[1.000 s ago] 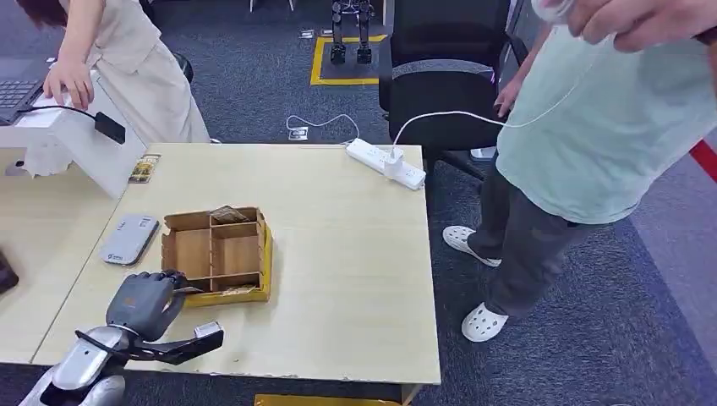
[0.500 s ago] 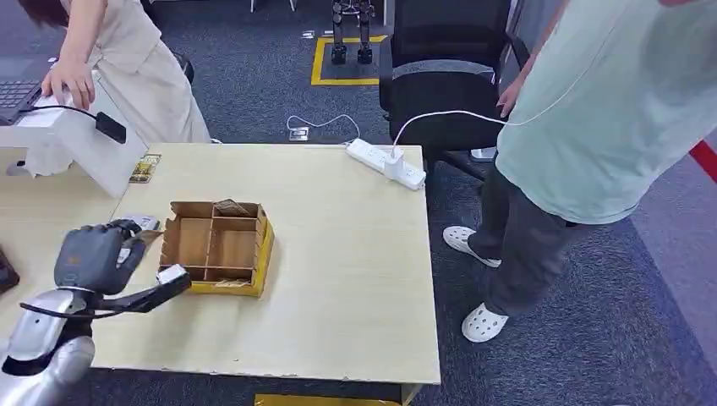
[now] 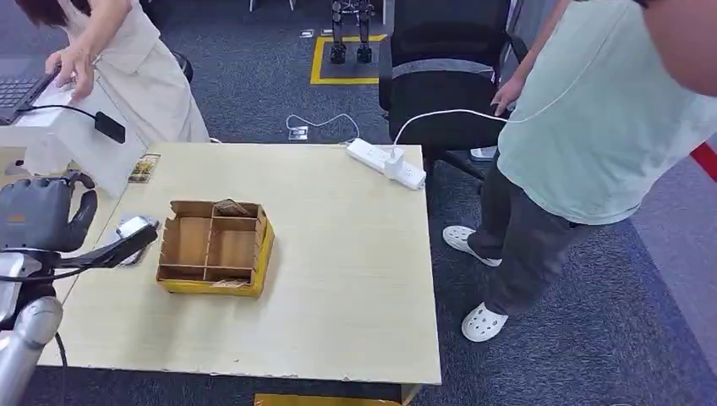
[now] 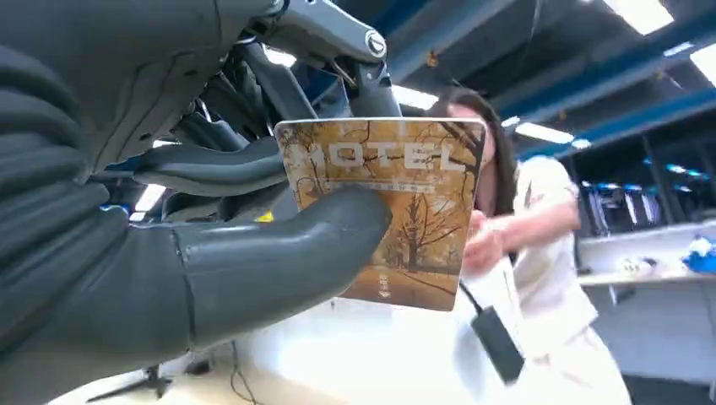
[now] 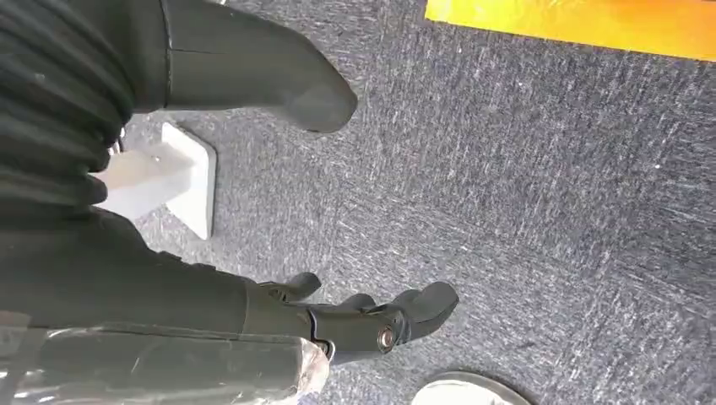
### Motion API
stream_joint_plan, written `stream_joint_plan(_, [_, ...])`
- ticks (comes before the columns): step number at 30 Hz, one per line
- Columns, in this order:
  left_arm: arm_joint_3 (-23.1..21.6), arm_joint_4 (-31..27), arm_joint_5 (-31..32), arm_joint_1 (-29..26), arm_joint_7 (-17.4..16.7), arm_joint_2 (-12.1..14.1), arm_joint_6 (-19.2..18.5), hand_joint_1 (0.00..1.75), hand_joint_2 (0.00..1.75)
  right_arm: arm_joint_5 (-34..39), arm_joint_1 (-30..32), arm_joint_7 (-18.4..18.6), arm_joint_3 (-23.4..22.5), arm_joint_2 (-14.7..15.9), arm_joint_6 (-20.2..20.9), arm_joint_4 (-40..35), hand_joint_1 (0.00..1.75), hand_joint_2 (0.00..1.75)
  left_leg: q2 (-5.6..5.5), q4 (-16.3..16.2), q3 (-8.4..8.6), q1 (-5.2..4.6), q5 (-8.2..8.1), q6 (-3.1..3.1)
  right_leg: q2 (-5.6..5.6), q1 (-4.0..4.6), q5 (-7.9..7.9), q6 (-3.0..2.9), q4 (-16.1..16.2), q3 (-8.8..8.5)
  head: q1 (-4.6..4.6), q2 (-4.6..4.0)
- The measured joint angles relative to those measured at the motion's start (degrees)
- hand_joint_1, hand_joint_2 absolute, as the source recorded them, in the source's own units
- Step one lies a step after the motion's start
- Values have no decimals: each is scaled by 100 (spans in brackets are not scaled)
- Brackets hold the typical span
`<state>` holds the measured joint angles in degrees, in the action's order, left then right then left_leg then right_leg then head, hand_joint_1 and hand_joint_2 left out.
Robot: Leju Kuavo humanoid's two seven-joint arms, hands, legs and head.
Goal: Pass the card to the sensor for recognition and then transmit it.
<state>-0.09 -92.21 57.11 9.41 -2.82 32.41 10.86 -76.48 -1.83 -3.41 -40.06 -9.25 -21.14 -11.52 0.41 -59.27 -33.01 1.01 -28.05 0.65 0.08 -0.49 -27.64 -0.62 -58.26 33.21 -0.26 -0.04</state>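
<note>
**A:** Where is the card now?

**B:** The left hand [image 3: 38, 216] grasps the hotel key card [image 4: 397, 211], pinched between the thick thumb and the darker fingers [image 4: 215, 169] behind it. In the head view the hand is raised beyond the left end of the cardboard organiser box [image 3: 214, 247], close to the white slanted stand [image 3: 84, 148].

**A:** And the sensor?

**B:** I judge the grey reader [image 3: 128, 230] lying flat on the table [image 3: 338, 279], just left of the organiser box, to be it. The hand sits above and to the left of that reader, not over it.

**A:** What could spoil it?

**B:** The thumb covers only part of the card's face, so a quick swing could twist or drop it. If the card comes down tilted or off to one side of the reader, recognition may fail. The black cable and plug [image 3: 108, 127] on the stand lie near the hand and could snag.

**A:** The other arm?

**B:** The right hand [image 5: 355, 321] hangs over the carpet, fingers loosely spread and released, holding nothing. A person [image 3: 127, 59] leans in behind the stand, another crowding risk.
</note>
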Motion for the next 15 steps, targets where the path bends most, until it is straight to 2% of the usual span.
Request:
stream_joint_plan(4, [-2, 50, 22, 85, 2, -20, 9, 169, 175, 0, -1, 0, 0, 0, 0, 0, 0, 175, 2, -1, 2, 0, 0, 0, 2, 0, 0, 0, 0, 1, -2, 0])
stream_joint_plan(6, [0, 76, 94, 104, -50, -24, 94, 175, 175, -7, -4, 0, 0, 0, -2, 0, 0, 175, 1, -1, 2, 0, 0, 0, 2, 0, 0, 0, 0, 3, -2, 0])
stream_joint_plan(9, [0, 324, 739, 362, -499, -139, 731, 175, 175, -100, -22, 2, 9, 0, 6, 0, 0, 175, -6, -1, -3, 1, 1, 0, -4, 1, 0, 0, -1, 5, 0, 0])
stream_joint_plan(12, [0, 945, 1269, 897, -760, -317, 1346, 175, 175, -140, -125, 2, 28, -13, 13, 0, 0, 175, -5, -1, -2, 1, 6, -4, -4, 1, 3, -1, -1, 3, -2, 0])
stream_joint_plan(15, [-2, 1336, 1434, 1238, -824, -431, 1552, 175, 175, -153, -193, 20, 50, -17, 13, 0, 0, 175, -1, -2, -1, 0, 11, 0, 1, 0, 10, 1, -1, 4, -2, 0])
